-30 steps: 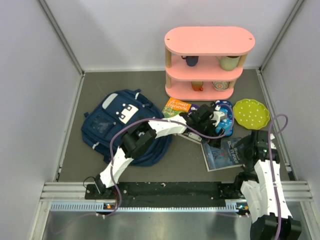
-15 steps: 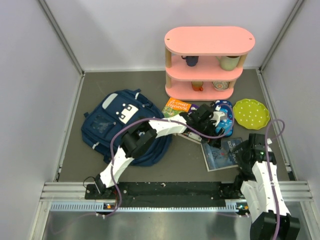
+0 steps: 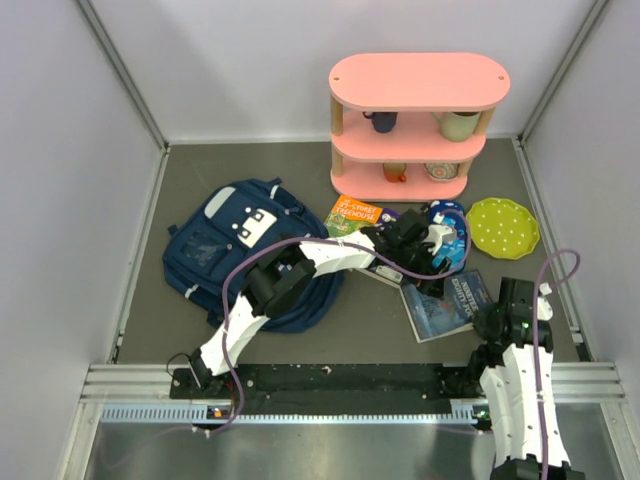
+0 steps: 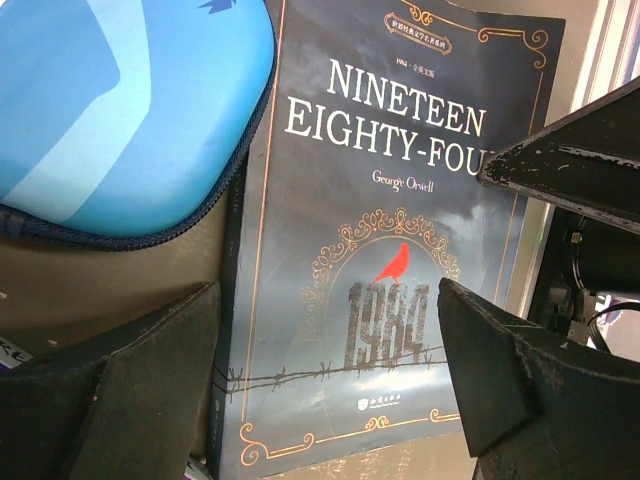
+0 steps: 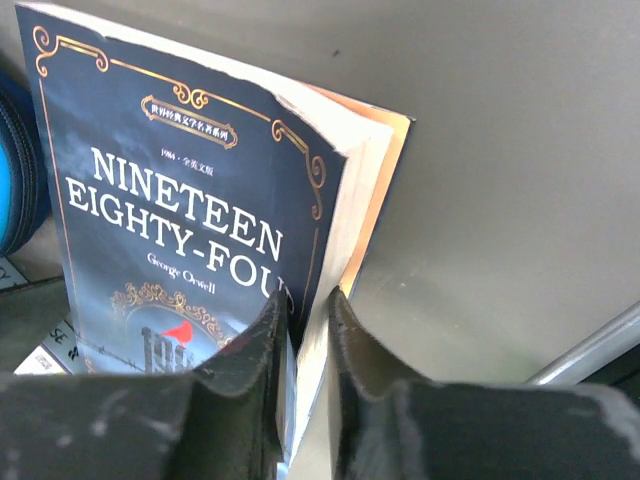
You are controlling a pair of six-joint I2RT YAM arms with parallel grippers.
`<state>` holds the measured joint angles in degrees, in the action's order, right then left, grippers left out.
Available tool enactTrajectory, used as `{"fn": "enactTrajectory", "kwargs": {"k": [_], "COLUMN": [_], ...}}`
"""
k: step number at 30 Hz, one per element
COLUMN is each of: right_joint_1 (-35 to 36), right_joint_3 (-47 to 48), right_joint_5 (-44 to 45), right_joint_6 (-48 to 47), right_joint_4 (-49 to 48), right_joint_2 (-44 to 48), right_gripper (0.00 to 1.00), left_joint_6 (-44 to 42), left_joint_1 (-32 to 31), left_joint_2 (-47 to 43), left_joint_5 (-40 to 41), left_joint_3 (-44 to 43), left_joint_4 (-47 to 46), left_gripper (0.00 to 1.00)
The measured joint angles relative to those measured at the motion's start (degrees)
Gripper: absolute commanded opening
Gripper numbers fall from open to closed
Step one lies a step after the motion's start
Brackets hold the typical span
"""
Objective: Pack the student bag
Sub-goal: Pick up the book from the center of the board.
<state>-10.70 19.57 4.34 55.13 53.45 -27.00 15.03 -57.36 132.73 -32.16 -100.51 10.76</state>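
The student bag (image 3: 215, 250), navy with white patches, lies flat at the left of the table. A dark book, Nineteen Eighty-Four (image 3: 440, 308) (image 4: 370, 250) (image 5: 180, 200), lies right of centre. My right gripper (image 3: 488, 314) (image 5: 308, 335) is shut on the book's right edge, one finger on the cover and one under the pages, lifting that edge off the table. My left gripper (image 3: 425, 260) (image 4: 325, 390) hangs open just above the book's far end, its fingers (image 4: 130, 390) spread to either side of the cover and touching nothing.
A blue pencil case (image 3: 450, 232) (image 4: 120, 110) lies against the book's far end. An orange book (image 3: 352, 213) sits by the pink shelf (image 3: 418, 80), which holds cups and bowls. A green dotted plate (image 3: 502, 228) lies at the right. Grey walls enclose the table.
My right gripper closed on the book's right edge and its arm drew back toward the near edge, turning the book a little. The left arm stayed almost still.
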Motion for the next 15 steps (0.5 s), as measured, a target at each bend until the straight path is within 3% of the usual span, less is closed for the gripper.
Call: {"fn": "enactTrajectory", "kwargs": {"k": [2,9,15], "right_joint_1": [-0.07,-0.11,-0.15], "right_joint_3": [0.20,0.85,3.69], "right_joint_5": [0.00,-0.39,-1.73], "right_joint_6": [0.00,-1.07,-3.74], "right_joint_4": [0.35,1.01,2.40], "right_joint_2": [0.02,0.94,3.13], "right_gripper": [0.00,0.00,0.00], "left_joint_6": [-0.02,-0.07,0.02], "left_joint_1": [0.00,0.07,0.02], "left_joint_2": [0.00,0.00,-0.11], "left_joint_5": [0.00,-0.07,-0.07], "left_joint_3": [0.00,0.00,0.02], "left_joint_4": [0.02,0.02,0.07], "left_gripper": [0.91,0.88,0.92]}}
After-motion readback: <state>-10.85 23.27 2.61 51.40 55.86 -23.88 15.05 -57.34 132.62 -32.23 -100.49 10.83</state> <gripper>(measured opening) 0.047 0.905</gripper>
